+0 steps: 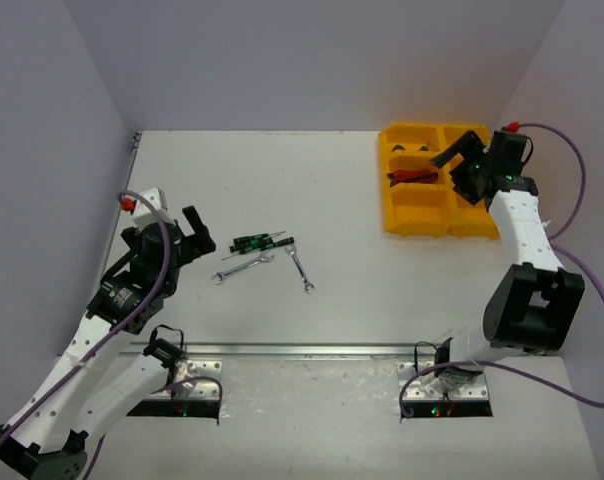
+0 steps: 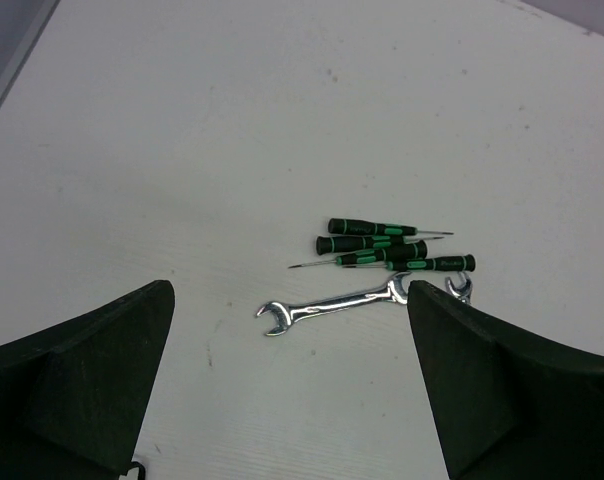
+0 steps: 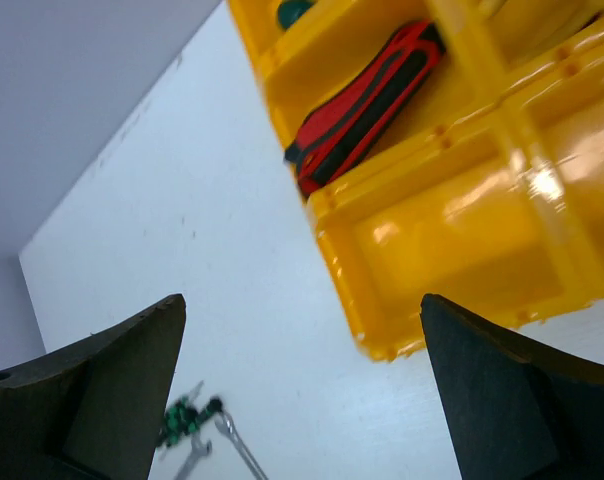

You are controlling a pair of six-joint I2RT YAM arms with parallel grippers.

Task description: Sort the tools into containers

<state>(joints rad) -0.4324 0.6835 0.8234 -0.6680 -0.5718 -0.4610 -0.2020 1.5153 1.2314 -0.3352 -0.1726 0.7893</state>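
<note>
Your left gripper (image 1: 194,236) is hanging wide open above the table (image 1: 362,260), its jaws gripping nothing and touching nothing. It is facing the loose tools near the table's middle. Four green-and-black screwdrivers (image 2: 382,248) are lying side by side in a tight bunch. One silver wrench (image 2: 332,305) is lying just beside them on the near side, its open-ended heads catching the light. A second wrench (image 1: 300,270) is sitting just to the right of the first and angled away from it (from the left wrist, only its tip is peeking out past a finger (image 2: 512,390)). Any print on the screwdriver handles is showing too small to read.

Your right gripper (image 1: 457,165) is hovering over the bright yellow tray (image 1: 418,222) at the table's far right, jaws likewise spread wide and carrying nothing. In the tray's left column, middle row, red-and-black cutters (image 3: 367,100) are lying slantwise with their handles together. Something dark green (image 3: 292,10) is showing in the compartment beyond them, though too little of it is visible to name.
</note>
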